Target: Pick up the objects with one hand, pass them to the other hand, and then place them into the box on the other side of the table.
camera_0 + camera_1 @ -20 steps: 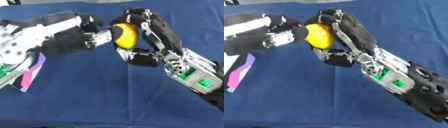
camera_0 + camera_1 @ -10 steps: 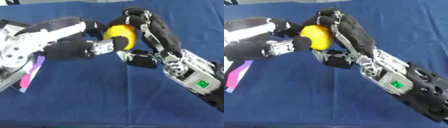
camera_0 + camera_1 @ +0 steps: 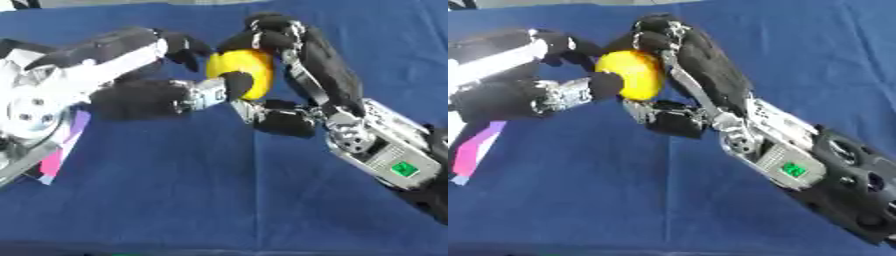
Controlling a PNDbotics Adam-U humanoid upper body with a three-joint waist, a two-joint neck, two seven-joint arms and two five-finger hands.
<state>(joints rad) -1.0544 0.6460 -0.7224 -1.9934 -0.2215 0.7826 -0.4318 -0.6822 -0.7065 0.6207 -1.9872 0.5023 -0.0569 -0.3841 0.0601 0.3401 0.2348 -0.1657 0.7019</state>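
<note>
In the left eye view we see a yellow ball (image 3: 241, 72) held above the blue surface (image 3: 219, 190), between two hands. The right hand (image 3: 302, 70) has its fingers (image 3: 267, 27) curled over the top of the ball, thumb beneath. The left hand (image 3: 157, 75) meets it from the left — one finger pressing the ball's lower side, another ending just beside its upper left edge.

In the right eye view we make out a pink and purple strip (image 3: 474, 150) at the left edge — lying on the surface.
</note>
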